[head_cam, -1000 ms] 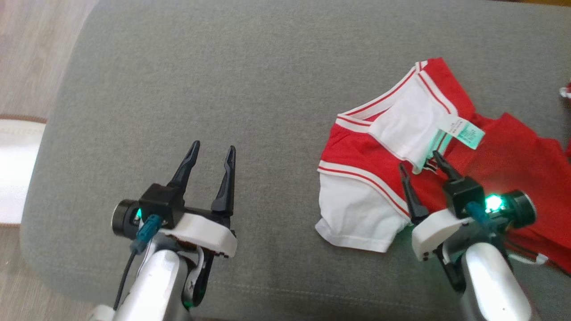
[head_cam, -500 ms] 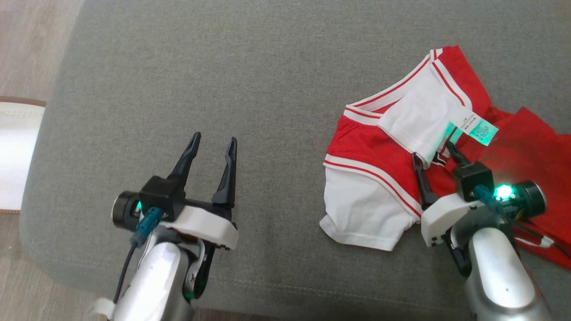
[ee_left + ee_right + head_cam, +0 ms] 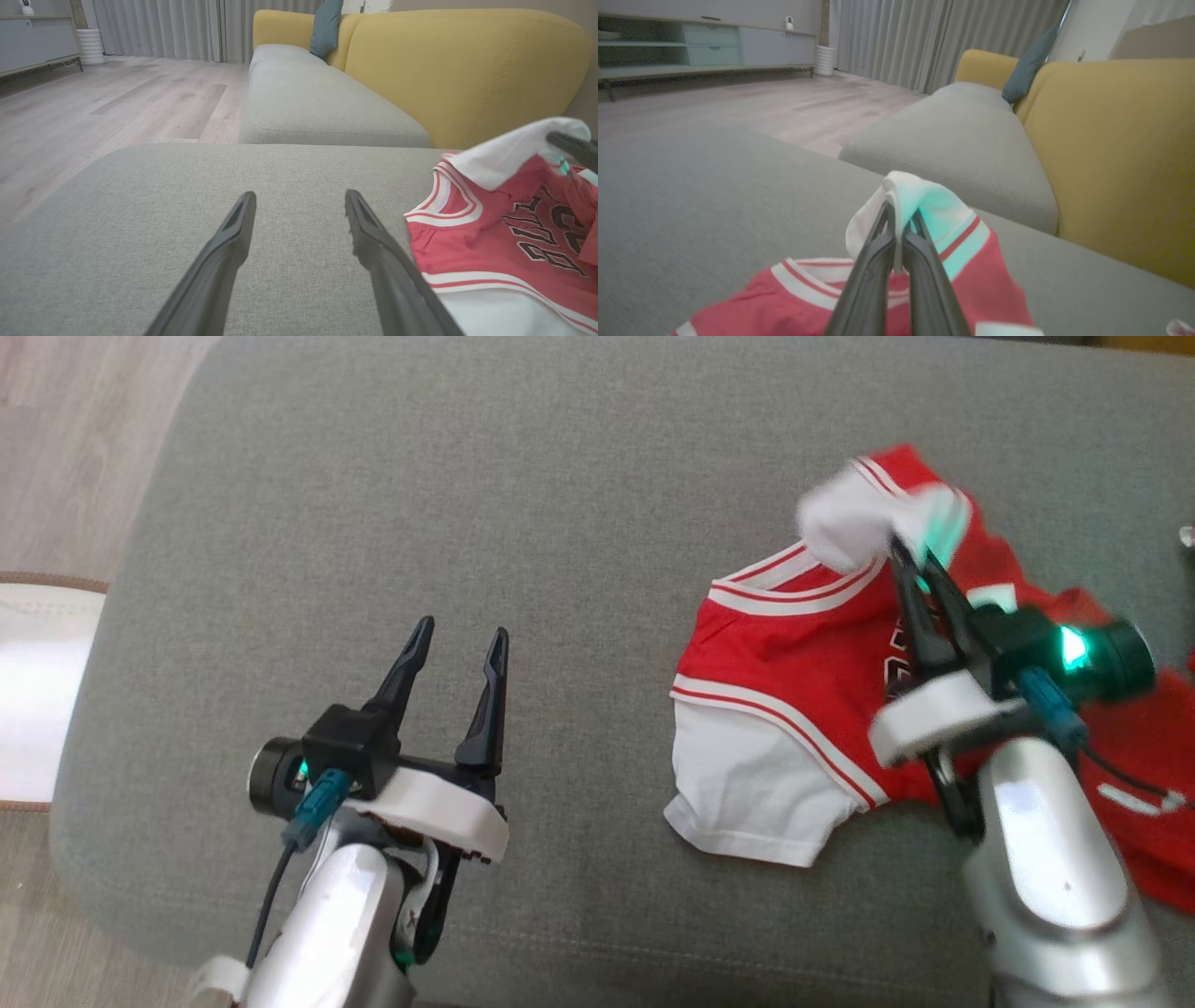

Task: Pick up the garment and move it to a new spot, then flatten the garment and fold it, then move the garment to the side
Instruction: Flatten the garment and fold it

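My right tool point(image 3: 910, 560) is clamped on a white fold of the red-and-white garment point(image 3: 784, 658), holding that part raised above the grey cushion point(image 3: 467, 476). The pinched cloth is blurred, so it may be a sleeve or a hem. The rest of the garment lies on the cushion at about 3 o'clock in the head view. My left tool point(image 3: 463, 627) hovers at 7 o'clock, fingers spread, gripping nothing, well apart from the garment.

Each arm ends in a smooth silver forearm point(image 3: 341, 933) capped by a white plastic bracket point(image 3: 439, 807) and a black block point(image 3: 350, 747). The left gripper point(image 3: 463, 627) and right gripper point(image 3: 910, 553) have long, dark, tapered fingers point(image 3: 401, 669). Teal connectors point(image 3: 317, 800) trail thin black cables point(image 3: 266, 915); green lights point(image 3: 1072, 647) glow.
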You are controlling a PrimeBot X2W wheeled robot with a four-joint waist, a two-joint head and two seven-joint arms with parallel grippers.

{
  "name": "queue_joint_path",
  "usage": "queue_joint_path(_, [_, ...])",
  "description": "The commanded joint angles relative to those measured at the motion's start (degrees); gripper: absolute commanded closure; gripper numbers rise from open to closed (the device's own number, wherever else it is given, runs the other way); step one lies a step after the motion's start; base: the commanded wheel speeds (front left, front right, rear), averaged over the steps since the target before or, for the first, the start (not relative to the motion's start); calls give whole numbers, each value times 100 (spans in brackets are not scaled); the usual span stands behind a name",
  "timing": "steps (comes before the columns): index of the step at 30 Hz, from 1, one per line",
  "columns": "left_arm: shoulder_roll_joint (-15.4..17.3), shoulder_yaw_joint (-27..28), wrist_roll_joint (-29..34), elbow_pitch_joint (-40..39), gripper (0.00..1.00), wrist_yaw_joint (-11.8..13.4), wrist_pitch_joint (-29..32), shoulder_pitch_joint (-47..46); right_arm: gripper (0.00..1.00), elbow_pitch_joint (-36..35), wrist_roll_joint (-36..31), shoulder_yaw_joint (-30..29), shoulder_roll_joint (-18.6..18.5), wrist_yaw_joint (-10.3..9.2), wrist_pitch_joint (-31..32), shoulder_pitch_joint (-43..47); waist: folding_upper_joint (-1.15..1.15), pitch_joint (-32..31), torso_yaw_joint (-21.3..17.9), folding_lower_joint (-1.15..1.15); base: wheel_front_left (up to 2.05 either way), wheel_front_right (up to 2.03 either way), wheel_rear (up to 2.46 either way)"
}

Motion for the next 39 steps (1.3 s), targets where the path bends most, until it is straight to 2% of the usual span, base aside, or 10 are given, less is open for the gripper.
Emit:
queue_joint_path(1, [18,164,-35,-187,0,56,-70,-79,100,-366,89,327,-8,22,-42,-334,0,-59,23,0,0,0,0])
queue_joint_path(8, [17,107,-114,-242,0,100,-70,-35,100,-870,329,1058,-69,22,216,-1001,0,-74,185,0,0,0,0])
queue_joint_path(15, [17,2,-215,-284,0,133,-70,-82,100,-818,821,1291,-581,22,593,-1909,0,111,455,0,0,0,0])
queue_joint_path(20, [17,-112,-306,-308,0,148,-70,-176,100,-155,941,1203,-1255,22,787,-2565,0,310,701,0,0,0,0])
queue_joint_path(25, [17,-245,-396,-312,0,171,-70,-277,100,932,850,941,-1973,22,732,-3305,0,552,950,0,0,0,0])
queue_joint_path(35, [17,-335,-421,-340,0,194,-70,-470,100,2294,309,839,-2090,22,423,-4554,0,878,1038,0,0,0,0])
queue_joint_path(36, [17,-346,-426,-346,0,196,-70,-503,78,2423,248,844,-2050,22,386,-4672,0,917,1029,0,0,0,0])
queue_joint_path(37, [17,-355,-431,-351,0,201,-70,-534,32,2557,178,880,-2014,22,357,-4773,0,948,1016,0,0,0,0])
queue_joint_path(38, [17,-365,-432,-353,0,202,-70,-565,0,2686,118,890,-1979,22,332,-4872,0,980,996,0,0,0,0])
queue_joint_path(39, [17,-377,-435,-351,0,202,-70,-597,0,2816,68,894,-1943,22,310,-4947,0,1001,982,0,0,0,0])
